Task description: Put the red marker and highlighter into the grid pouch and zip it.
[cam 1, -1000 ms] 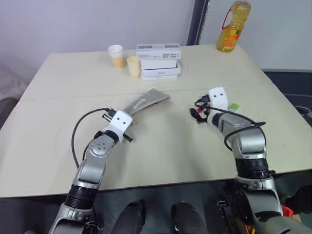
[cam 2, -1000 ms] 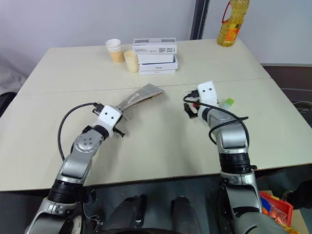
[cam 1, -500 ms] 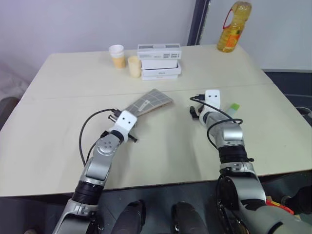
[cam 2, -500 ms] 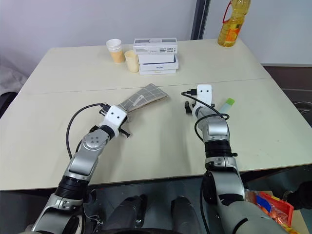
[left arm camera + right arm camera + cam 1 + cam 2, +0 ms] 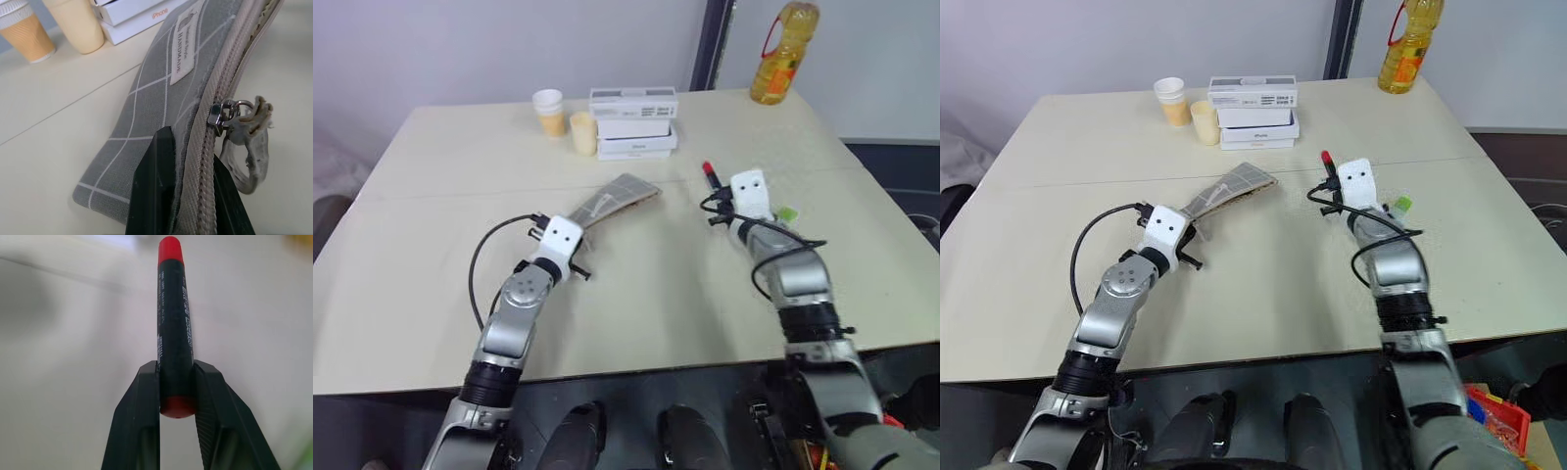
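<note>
The red marker (image 5: 174,338) is clamped between the fingers of the right gripper (image 5: 177,382), its far end pointing up and away from the wrist, clear of the table (image 5: 431,245). It sits well to the right of the grid pouch (image 5: 612,199). The left gripper (image 5: 183,196) is closed on the near end of the grid pouch, pinching the fabric just beside the zipper, with the pull tab (image 5: 249,142) hanging next to the fingers. The highlighter (image 5: 1400,206) lies on the table just beyond the right wrist, further from the pouch than the marker.

Judging by this, the marker pickup looks done and the carry to the pouch is the step in hand. The next move calls for bringing the marker across to the pouch mouth; I cannot tell whether the zipper is open far enough to admit it.

Between pouch and marker the tabletop is bare. The stacked white boxes (image 5: 633,122) and two paper cups (image 5: 564,119) stand beyond the pouch, well apart from it, and the oil bottle (image 5: 780,54) sits at the far edge
</note>
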You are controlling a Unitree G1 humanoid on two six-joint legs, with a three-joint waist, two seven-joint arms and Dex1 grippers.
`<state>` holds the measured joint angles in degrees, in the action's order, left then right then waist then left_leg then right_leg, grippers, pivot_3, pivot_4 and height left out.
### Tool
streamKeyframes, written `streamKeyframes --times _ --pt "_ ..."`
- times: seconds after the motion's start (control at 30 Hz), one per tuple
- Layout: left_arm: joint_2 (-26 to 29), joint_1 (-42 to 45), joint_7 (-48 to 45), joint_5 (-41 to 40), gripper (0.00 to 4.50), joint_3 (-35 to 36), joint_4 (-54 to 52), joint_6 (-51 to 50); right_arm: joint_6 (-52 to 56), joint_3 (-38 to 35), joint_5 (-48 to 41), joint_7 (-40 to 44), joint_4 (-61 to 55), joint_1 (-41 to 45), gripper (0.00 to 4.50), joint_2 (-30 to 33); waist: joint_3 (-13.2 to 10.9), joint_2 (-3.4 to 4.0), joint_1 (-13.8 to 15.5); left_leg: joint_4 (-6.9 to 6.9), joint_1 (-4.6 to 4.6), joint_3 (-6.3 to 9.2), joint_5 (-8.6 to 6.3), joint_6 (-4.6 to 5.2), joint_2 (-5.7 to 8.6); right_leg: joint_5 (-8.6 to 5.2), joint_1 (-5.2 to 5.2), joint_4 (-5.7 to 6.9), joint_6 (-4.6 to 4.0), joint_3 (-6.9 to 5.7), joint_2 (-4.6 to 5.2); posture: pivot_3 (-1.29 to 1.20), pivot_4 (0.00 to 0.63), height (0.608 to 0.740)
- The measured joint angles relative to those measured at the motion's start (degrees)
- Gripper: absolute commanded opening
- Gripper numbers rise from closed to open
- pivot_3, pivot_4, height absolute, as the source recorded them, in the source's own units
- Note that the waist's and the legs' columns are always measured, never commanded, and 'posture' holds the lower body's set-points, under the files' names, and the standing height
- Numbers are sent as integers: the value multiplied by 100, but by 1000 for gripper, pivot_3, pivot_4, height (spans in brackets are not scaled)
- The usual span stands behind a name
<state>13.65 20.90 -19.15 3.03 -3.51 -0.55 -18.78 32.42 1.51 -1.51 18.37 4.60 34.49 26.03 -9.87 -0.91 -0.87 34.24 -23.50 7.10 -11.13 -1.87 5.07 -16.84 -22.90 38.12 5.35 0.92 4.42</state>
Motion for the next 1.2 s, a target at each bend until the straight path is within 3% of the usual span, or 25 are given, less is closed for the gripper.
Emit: streamKeyframes --times 0.13,0.3,1.2 --pt "243 83 -457 -216 0 -9 64 19 -598 301 -144 1325 -1139 -603 381 862 0 -1 -20 1 3 0 -1 1 0 -3 6 -2 5 -2 1 0 150 740" --pt "334 245 -774 -276 0 -37 245 41 -781 497 -218 2080 -1721 -861 381 1174 -1 -3 2 6 4 3 -1 1 -1 -3 11 -2 4 -3 4 0 150 740" --pt "322 361 -891 -311 0 -161 392 95 -988 611 -183 2793 -1904 -1232 381 1517 -2 -4 21 6 3 5 -1 0 1 -3 12 -7 5 -3 8 0 150 740"
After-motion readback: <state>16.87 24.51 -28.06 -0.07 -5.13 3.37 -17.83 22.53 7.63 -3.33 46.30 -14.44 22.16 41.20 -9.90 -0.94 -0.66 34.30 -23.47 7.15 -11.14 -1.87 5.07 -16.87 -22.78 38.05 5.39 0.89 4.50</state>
